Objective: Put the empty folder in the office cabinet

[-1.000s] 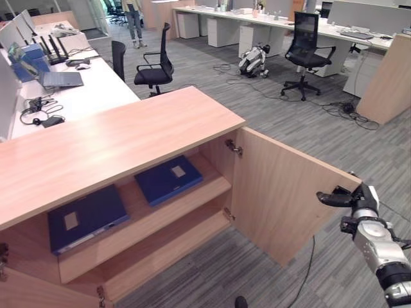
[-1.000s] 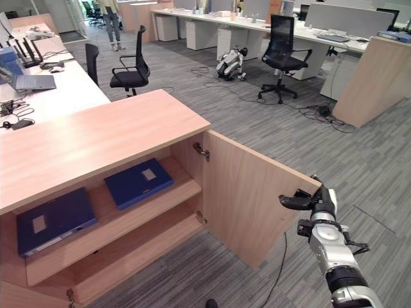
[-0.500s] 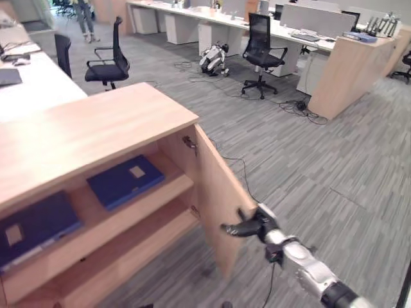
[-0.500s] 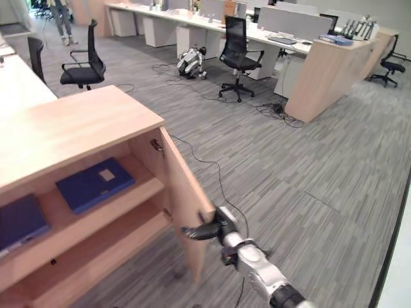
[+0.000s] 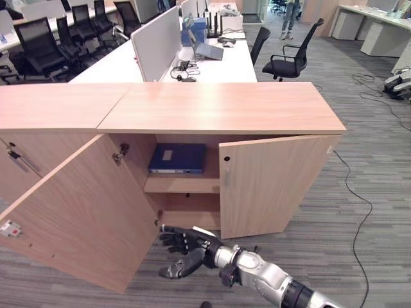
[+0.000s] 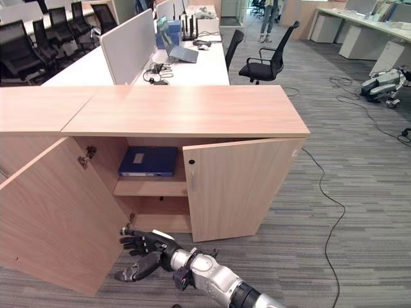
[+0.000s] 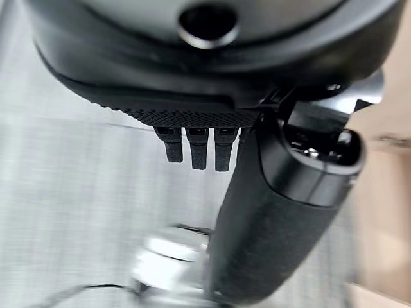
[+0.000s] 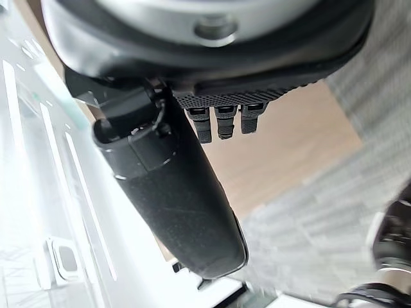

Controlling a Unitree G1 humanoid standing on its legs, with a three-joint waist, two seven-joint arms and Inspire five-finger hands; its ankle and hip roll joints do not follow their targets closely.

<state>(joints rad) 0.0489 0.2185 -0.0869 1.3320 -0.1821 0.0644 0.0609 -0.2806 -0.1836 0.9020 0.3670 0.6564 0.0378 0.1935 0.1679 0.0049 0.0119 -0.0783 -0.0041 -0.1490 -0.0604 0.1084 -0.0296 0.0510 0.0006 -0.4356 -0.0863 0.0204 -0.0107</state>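
Observation:
The wooden office cabinet (image 5: pixel 218 108) faces me. Its left door (image 5: pixel 77 212) is swung wide open, and its right door (image 5: pixel 273 183) stands nearly closed. Through the gap, a blue folder (image 5: pixel 178 158) lies flat on the upper shelf. My right hand (image 5: pixel 186 251) hangs low in front of the cabinet, beside the lower edge of the left door, open with fingers spread and holding nothing. In the right wrist view the right hand (image 8: pixel 180 192) points at the wooden door panel. My left hand (image 7: pixel 270 212) hangs open over the grey floor.
A second cabinet (image 5: pixel 38 109) adjoins on the left. Behind them stand white desks (image 5: pixel 192 61) with a divider and a laptop, plus black office chairs (image 5: pixel 292 58). A cable (image 5: pixel 356 192) runs over the carpet at the right. A person (image 5: pixel 290 13) stands far back.
The camera has swung round to face the cabinet front. The right door went from wide open to nearly closed. My right hand left its edge and now hangs low by the left door.

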